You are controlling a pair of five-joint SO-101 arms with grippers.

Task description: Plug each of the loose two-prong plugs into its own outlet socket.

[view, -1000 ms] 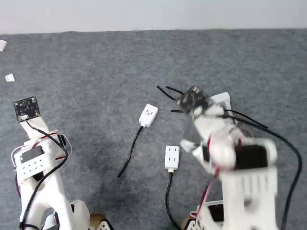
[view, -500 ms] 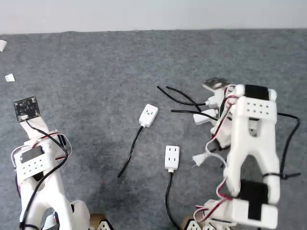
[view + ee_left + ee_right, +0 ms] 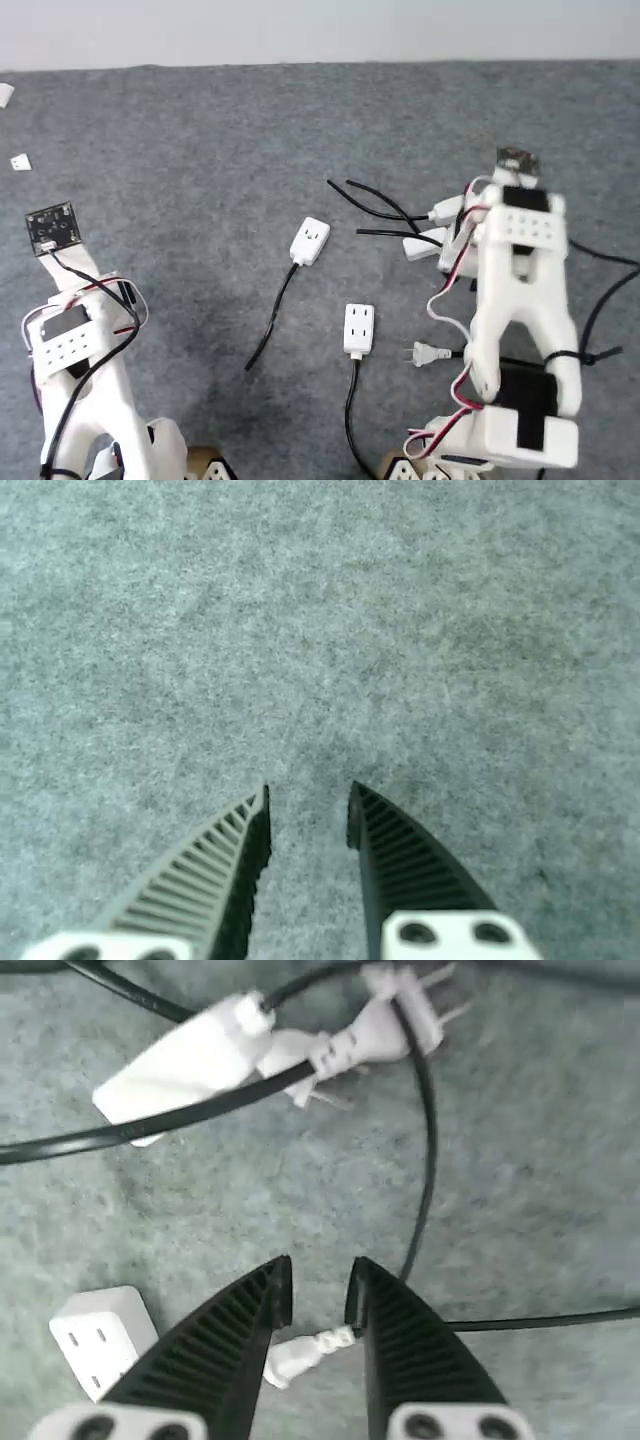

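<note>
In the high view a white outlet socket with a black cord lies mid-mat. A second socket lies nearer the front. A loose white two-prong plug lies flat just right of it, prongs toward it. The right arm stretches over more white socket blocks and black cords. My right gripper is slightly open above the mat; the loose plug shows through its gap, ungripped. A socket block and another plug lie beyond. My left gripper hangs open over bare mat.
The left arm stands at the front left. Black cords trail across the mat right of centre. Two small white scraps lie at the far left edge. The grey mat ends at a pale wall behind.
The right arm has swung from the mat's middle over to the right and stretched toward the far side. The loose white plug has ended up flat on the mat farther right. The left arm kept still.
</note>
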